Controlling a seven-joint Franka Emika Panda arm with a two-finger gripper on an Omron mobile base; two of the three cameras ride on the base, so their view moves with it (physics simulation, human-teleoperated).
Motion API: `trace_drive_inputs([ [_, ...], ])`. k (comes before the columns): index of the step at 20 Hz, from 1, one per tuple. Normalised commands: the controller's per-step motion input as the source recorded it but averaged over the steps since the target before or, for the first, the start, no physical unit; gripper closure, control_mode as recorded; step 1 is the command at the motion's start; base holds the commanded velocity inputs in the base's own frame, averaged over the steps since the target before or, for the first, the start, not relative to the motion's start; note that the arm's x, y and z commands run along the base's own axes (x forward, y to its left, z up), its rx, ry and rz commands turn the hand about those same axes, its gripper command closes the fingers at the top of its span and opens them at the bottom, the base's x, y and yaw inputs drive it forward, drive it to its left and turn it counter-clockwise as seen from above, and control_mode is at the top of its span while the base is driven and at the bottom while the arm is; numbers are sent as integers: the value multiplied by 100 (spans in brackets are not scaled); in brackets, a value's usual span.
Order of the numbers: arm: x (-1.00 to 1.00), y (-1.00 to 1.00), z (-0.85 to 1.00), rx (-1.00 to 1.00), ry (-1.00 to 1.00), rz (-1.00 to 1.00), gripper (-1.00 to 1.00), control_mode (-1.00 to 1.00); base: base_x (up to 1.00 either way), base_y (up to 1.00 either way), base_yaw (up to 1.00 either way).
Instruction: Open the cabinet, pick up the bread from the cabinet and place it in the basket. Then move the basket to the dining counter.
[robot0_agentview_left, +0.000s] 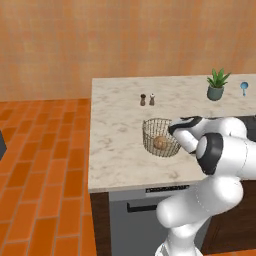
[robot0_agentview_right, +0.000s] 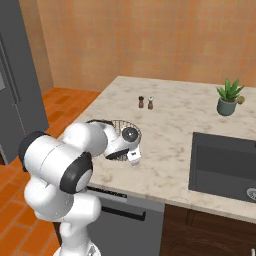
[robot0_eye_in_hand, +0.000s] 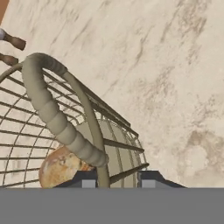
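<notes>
The basket (robot0_agentview_left: 161, 137) is standing upright on the pale marble worktop (robot0_agentview_left: 115, 145), toward its near edge, with the bread (robot0_agentview_left: 160, 143) lying inside on the woven bottom. In the hand view the bread (robot0_eye_in_hand: 61, 168) is showing through the mesh beneath the thick handle of the basket (robot0_eye_in_hand: 52, 109). The gripper (robot0_eye_in_hand: 114, 181) is poised at the basket's rim on the side nearer the robot; its two finger tips (robot0_eye_in_hand: 87, 180) are straddling a rim wire, one inside and one outside, which suits a pinch on the thin wire wall rather than on the wide bowl. The jaws are standing partly apart with the wire between them; whether they are pressing on it or letting it go cannot be told. In the right base view the gripper (robot0_agentview_right: 133, 156) is sitting at the near side of the basket (robot0_agentview_right: 117, 131), the forearm reaching over it. Judged from this arrangement, the basket is resting on the dining counter and the carrying step is at or near its end. A salt and pepper pair (robot0_agentview_left: 147, 99) and a potted plant (robot0_agentview_left: 217, 85) are standing well apart, farther back.
</notes>
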Motion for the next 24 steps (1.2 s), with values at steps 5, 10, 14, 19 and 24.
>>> trace_drive_inputs([
  [5, 21, 0, -62, 0, 9, 0, -100, -100, 0, 0, 0],
  [10, -6, 4, 18, 0, -2, 2, -100, -100, 0, 0, 0],
  [14, -42, 3, 60, -7, -12, 12, -100, -100, 0, 0, 0],
  [19, -79, 28, 59, -11, -19, 14, -100, -100, 0, 0, 0],
  [24, -81, 62, 66, -13, -13, 12, -100, -100, 0, 0, 0],
])
